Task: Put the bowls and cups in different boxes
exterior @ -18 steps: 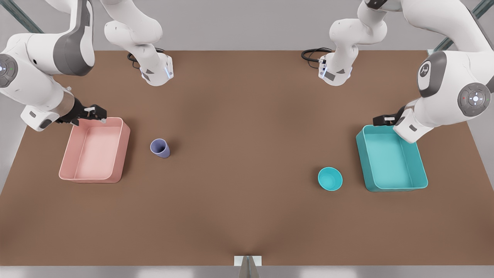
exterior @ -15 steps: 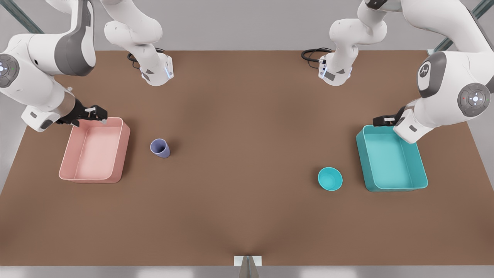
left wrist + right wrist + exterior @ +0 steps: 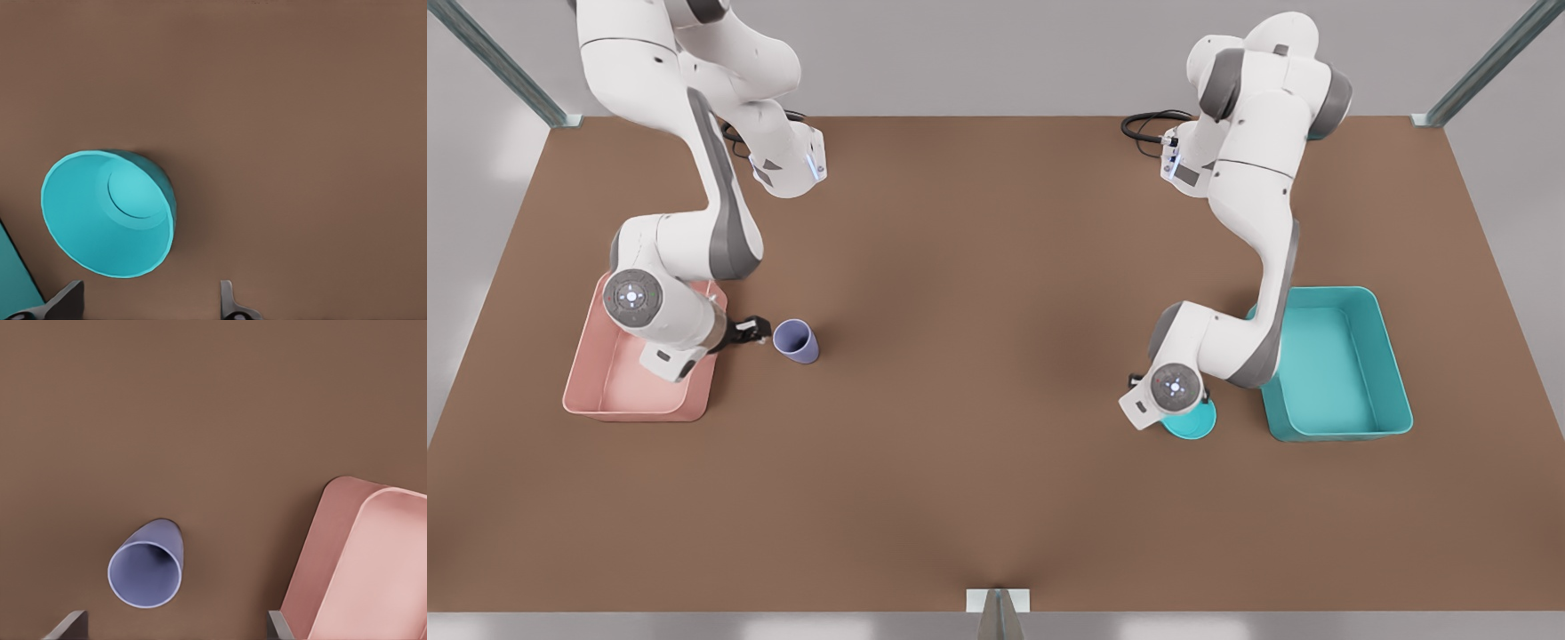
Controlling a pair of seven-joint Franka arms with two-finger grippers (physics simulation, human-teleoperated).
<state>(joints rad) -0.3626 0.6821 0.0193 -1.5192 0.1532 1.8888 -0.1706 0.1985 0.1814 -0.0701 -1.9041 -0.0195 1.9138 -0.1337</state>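
- Altogether, the brown table (image 3: 996, 373) carries one teal bowl (image 3: 110, 212), one lavender cup (image 3: 796, 341) and two tubs: a pink box (image 3: 605, 391) on the front view's left and a teal box (image 3: 1352, 373) on the front view's right.
- Both small vessels stand upright with their mouths facing up; the cup's long axis runs vertically, narrowing toward its base, while the bowl is wider than it is tall.
- The cup sits on the bare table just beside the pink box, apart from it.
- The bowl sits on the table near the teal box's near corner, partly hidden under an arm's wrist in the front view.
- The left gripper (image 3: 150, 301) hangs above the bowl with its fingers spread apart, holding nothing; both fingertips (image 3: 230, 303) flank open tabletop beside the bowl's rim.
- The right gripper (image 3: 177, 627) hovers over the cup beside the pink box, fingers likewise parted and grasping nothing.
- Each box has its long side running from the table's near edge toward the far edge.
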